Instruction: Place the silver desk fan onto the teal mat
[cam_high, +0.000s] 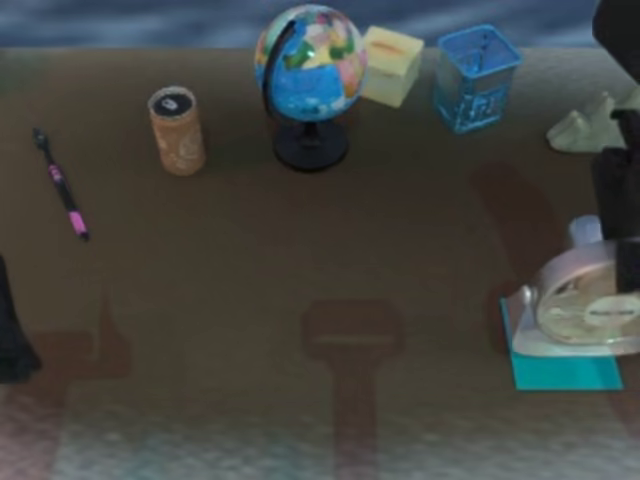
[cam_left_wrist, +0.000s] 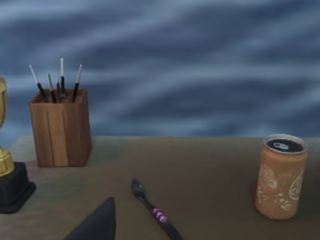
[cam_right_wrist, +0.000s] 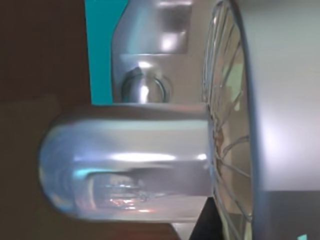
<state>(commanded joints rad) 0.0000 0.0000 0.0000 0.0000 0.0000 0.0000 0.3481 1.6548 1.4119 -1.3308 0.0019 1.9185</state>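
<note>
The silver desk fan (cam_high: 585, 305) stands at the table's right edge with its flat base on the teal mat (cam_high: 560, 375), whose front strip and left rim show beside it. My right gripper (cam_high: 625, 265) comes down from the back onto the fan's ring and is shut on it. In the right wrist view the domed hub (cam_right_wrist: 130, 160) fills the picture, the mat (cam_right_wrist: 102, 45) shows behind it, and one dark finger (cam_right_wrist: 210, 225) presses against the grille. My left gripper (cam_high: 10, 340) is parked at the left edge, open, one fingertip (cam_left_wrist: 97, 222) showing.
Along the back stand an orange can (cam_high: 178, 130), a colourful globe (cam_high: 308, 70), a yellow box (cam_high: 390, 65) and a blue mesh pen cup (cam_high: 475, 78). A toothbrush (cam_high: 62, 185) lies at the left. A pale object (cam_high: 585, 125) sits back right.
</note>
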